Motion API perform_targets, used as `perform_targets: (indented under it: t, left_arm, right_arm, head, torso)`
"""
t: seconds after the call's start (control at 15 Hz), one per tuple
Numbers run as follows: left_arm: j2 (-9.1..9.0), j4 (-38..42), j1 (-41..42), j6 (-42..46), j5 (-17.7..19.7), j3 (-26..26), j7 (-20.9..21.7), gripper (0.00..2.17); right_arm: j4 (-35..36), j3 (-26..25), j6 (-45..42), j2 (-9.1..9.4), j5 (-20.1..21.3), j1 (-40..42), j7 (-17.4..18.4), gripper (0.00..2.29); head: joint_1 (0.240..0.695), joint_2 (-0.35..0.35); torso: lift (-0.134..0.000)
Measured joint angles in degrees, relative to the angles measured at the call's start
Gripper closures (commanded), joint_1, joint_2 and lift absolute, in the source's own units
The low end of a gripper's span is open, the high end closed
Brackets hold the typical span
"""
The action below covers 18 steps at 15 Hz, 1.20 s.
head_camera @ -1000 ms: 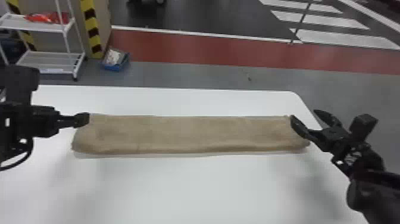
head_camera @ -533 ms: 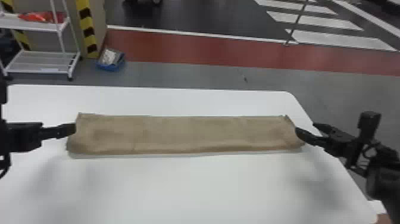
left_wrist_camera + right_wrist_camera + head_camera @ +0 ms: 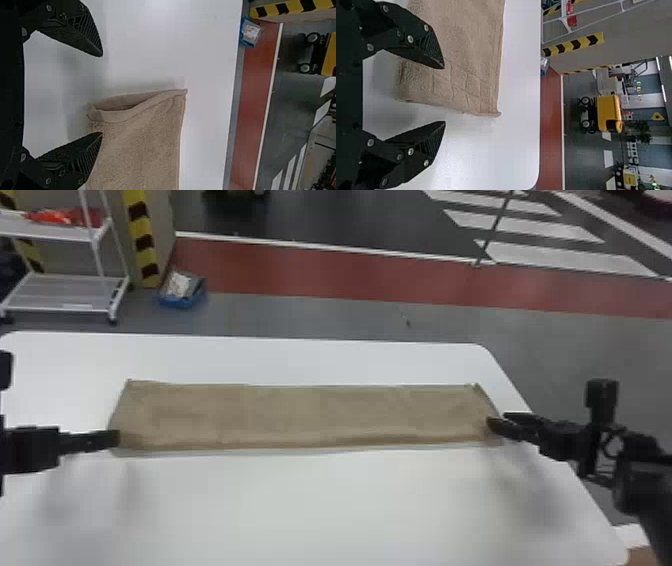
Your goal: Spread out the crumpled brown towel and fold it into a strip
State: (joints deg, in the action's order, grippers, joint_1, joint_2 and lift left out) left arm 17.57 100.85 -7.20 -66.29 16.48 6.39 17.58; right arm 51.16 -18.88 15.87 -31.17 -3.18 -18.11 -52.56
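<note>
- One brown towel (image 3: 310, 415) lies in a long, flat strip across a white table (image 3: 310, 505), its folded layers gaping at the left end in the left wrist view.
- At that end, the left gripper (image 3: 102, 95) comes down with its fingers wide apart, one over the cloth's edge and the other over bare tabletop; whether either touches cannot be told.
- Opposite, the right gripper (image 3: 443, 95) has its fingers parted at the strip's right end, nothing pinched between them.
- The strip looks all but made, and the job seems to be down to tidying or letting go. Those loose layers pose the likeliest trouble: a finger slipping into the gap could catch the top ply alone and peel the fold open.
- A low sweep by either hand might snag the terry and drag an end askew; arms pulling unevenly would twist the whole length or ruck it mid-span.
- Beyond the table's far edge, a blue box (image 3: 182, 292) sits on the floor near a white shelf cart (image 3: 65, 292).
</note>
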Motion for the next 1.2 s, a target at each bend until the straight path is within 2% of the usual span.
perform_targets:
  t: [0.33,0.53,0.6,0.67,0.73,0.8,0.87,1.2]
  left_arm:
    - [-0.06,0.49,0.43,-1.43,1.17,-0.04,0.07,0.22]
    - [-0.48,-0.23,0.42,2.92,0.99,-0.74,-0.06,0.23]
    - [-0.54,-0.61,0.38,3.86,0.82,-1.03,-0.01,0.45]
    - [-0.53,-0.83,0.30,4.22,0.71,-1.28,0.24,0.85]
    - [-0.43,-0.89,0.26,3.52,0.72,-1.38,0.99,1.44]
    - [-0.31,-0.87,0.24,2.04,0.78,-1.34,1.44,1.70]
    - [-0.22,-0.52,0.24,0.27,0.79,-1.23,1.55,1.76]
    - [-0.05,2.57,0.80,-4.42,0.93,0.13,1.50,1.80]
  right_arm:
    - [0.00,-0.28,2.32,-0.42,-0.16,0.08,-0.71,0.59]
    - [0.00,-0.22,2.28,-0.55,-0.16,0.06,-0.77,0.59]
    - [0.00,-0.18,2.23,-0.55,-0.16,0.05,-0.79,0.74]
    - [0.00,-0.13,2.21,-0.55,-0.13,0.02,-0.98,0.97]
    - [0.00,-0.07,2.20,-0.57,-0.10,0.02,-1.35,1.20]
    - [0.00,-0.05,2.20,-0.64,-0.11,0.01,-1.48,1.46]
    - [0.00,-0.09,2.20,-0.74,-0.13,0.01,-1.50,1.60]
    - [-0.01,-0.51,2.55,-0.90,-0.53,-0.08,-2.12,1.60]
  head:
    - [0.695,-0.240]
    - [0.695,-0.245]
    - [0.695,-0.246]
    - [0.695,-0.246]
    - [0.695,-0.247]
    - [0.695,-0.251]
    - [0.695,-0.252]
    - [0.695,-0.253]
  torso:
    - [-0.123]
    - [-0.123]
    - [-0.123]
    - [-0.123]
    - [-0.123]
    - [-0.123]
    - [-0.123]
    - [-0.123]
